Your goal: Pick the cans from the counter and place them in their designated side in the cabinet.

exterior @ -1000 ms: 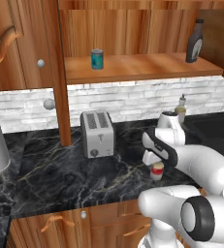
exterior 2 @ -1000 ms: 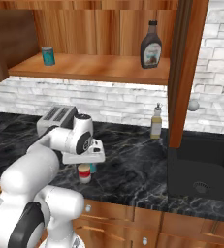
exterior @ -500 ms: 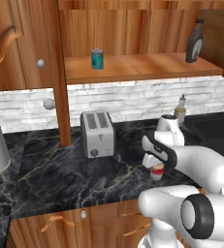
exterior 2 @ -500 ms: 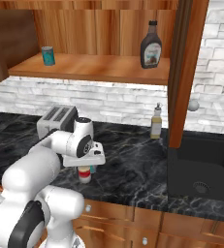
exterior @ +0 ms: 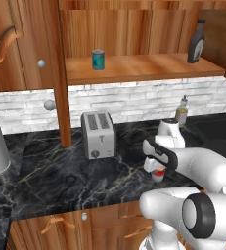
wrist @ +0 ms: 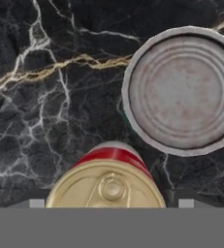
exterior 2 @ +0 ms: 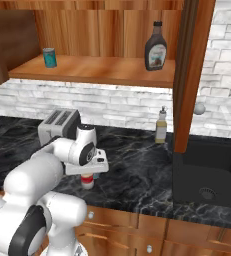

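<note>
On the near right of the counter (exterior: 56, 180), the gripper (wrist: 108, 203) has sunk slightly around the red-labelled can (exterior 2: 88, 181). Its jaws stand wide on either side, not visibly clamped. The grasp appears imminent. The teal can (exterior: 98, 59) already stands on the cabinet shelf (exterior: 144, 66).

I see black marble counter (exterior: 60, 180) with pale and golden veins, a teal can (exterior: 98, 59) on warm brown cabinet (exterior: 134, 68) wood, and a red-labelled can (wrist: 111, 181) with gold top
</note>
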